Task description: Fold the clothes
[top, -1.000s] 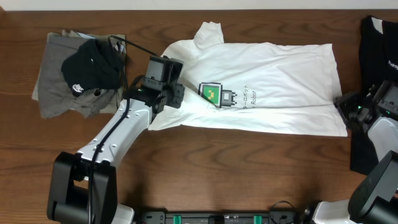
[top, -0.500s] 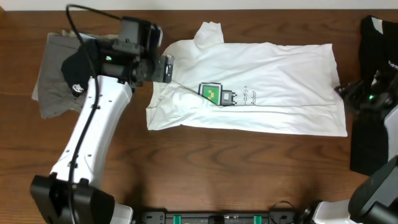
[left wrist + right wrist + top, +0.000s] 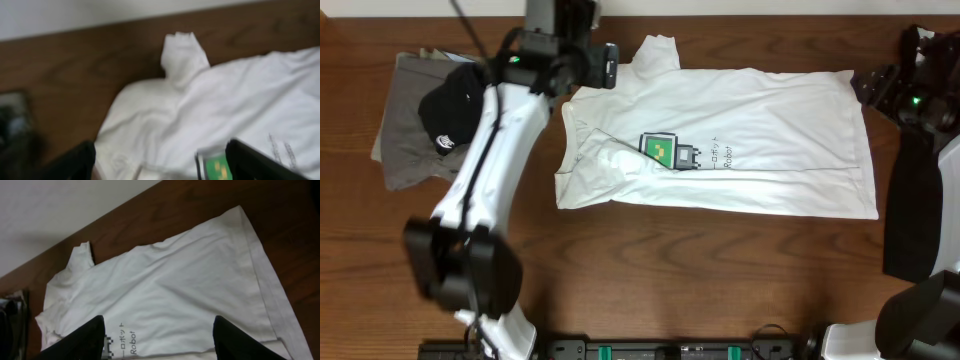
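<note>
The white T-shirt (image 3: 770, 135) lies flat across the middle of the table, its green pixel-robot print (image 3: 660, 148) and dark lettering facing up. One sleeve (image 3: 655, 50) points to the back edge, and the front part is folded over along a long crease. My left gripper (image 3: 605, 65) hovers over the shirt's back left corner, open and empty. In the left wrist view the shirt (image 3: 235, 95) lies below the spread fingers (image 3: 165, 167). My right gripper (image 3: 875, 85) is raised by the shirt's back right corner, open and empty. The right wrist view (image 3: 160, 345) shows the shirt (image 3: 175, 275) below it.
A grey-olive garment (image 3: 405, 140) lies at the far left with a black garment (image 3: 465, 100) bunched on top. Another black garment (image 3: 910, 210) lies along the right edge under my right arm. The table's back edge meets a white wall (image 3: 50, 210).
My left gripper rose from the shirt's left edge and moved to the back. My right gripper moved from the shirt's right edge, near the middle, to its back right corner. The shirt stayed in place.
</note>
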`<state>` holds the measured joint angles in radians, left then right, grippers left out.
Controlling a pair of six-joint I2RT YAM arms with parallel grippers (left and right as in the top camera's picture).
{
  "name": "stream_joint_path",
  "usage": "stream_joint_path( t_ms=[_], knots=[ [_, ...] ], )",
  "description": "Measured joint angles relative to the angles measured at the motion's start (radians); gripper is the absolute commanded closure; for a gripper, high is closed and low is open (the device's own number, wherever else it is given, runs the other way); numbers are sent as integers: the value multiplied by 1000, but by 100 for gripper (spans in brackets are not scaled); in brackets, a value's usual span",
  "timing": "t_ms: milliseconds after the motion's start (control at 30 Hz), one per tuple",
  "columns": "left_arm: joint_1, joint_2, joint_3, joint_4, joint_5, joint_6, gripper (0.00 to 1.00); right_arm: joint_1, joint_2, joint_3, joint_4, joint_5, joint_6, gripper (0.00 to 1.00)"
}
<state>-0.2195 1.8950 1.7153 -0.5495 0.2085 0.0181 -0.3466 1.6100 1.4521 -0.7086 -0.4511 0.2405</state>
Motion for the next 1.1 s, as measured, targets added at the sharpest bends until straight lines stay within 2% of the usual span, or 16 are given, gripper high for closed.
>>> stream_joint_path(
  t_ms=[200, 267, 367, 467, 533, 600, 667, 867, 933, 967, 1100],
  knots=[
    [0, 194, -1, 172, 65, -45, 18, 26, 13, 0, -30, 21, -6, 30],
    [0, 233, -1, 209, 81, -63, 23, 30, 21, 0, -40, 30, -8, 30],
    [0, 274, -1, 211, 96, -90, 28, 31, 45, 0, -62, 41, -14, 40],
    [0, 286, -1, 188, 103, -105, 36, 31, 86, 0, -64, 49, -23, 65],
    [0, 286, -1, 172, 107, -111, 44, 31, 126, 0, -58, 51, -31, 79],
    [1, 285, 0, 128, 109, -116, 51, 31, 182, 0, -59, 51, -31, 88],
    [3, 284, 0, 60, 108, -119, 52, 31, 235, 0, -80, 46, -37, 94],
    [26, 205, -5, -179, 108, -119, 52, 31, 323, -4, -217, 41, -59, 94],
    [44, 123, -5, -265, 108, -120, 51, 31, 317, -3, -262, 46, -69, 90],
    [51, 83, -5, -303, 107, -119, 47, 30, 315, -2, -293, 55, -71, 90],
    [76, -79, 7, -507, 69, -122, 46, 30, 313, -2, -409, 119, -85, 89]
  ],
)
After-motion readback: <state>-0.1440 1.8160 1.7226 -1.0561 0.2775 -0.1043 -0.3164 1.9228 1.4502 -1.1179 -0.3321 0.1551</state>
